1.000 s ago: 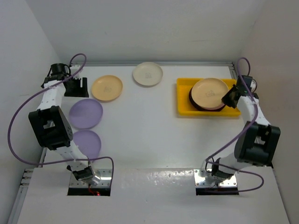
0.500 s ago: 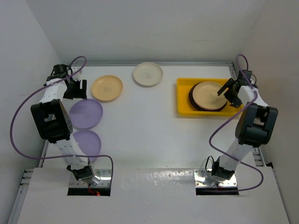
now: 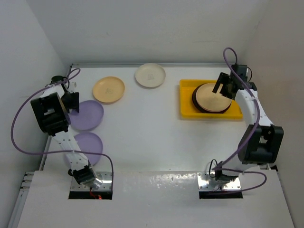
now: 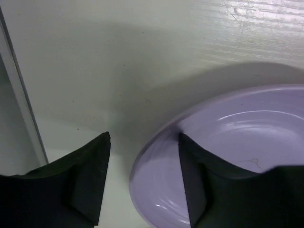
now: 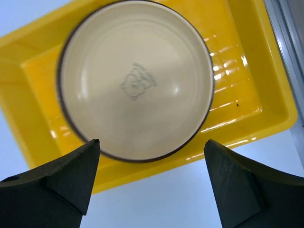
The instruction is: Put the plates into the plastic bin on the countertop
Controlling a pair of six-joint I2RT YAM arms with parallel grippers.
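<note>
On the matte white countertop (image 3: 156, 137), a round lavender plate (image 3: 88, 145) is located nearest the arm bases. Just beyond it, the rim of a second lavender plate (image 4: 228, 142) is straddled by the left gripper (image 4: 142, 161), whose jaws are set apart. A peach-orange plate (image 3: 109, 90) is found farther back. The right gripper (image 5: 151, 147) is spread wide above the bright yellow rectangular plastic bin (image 5: 247, 95), in which a dark-rimmed cream plate (image 5: 135, 78) is stacked uppermost. A plain cream plate (image 3: 150, 75) lies farthest back.

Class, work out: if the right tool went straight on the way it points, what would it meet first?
Probably the dark-rimmed cream plate in the yellow bin, centred ahead of the open right tool; depth unclear.
</note>
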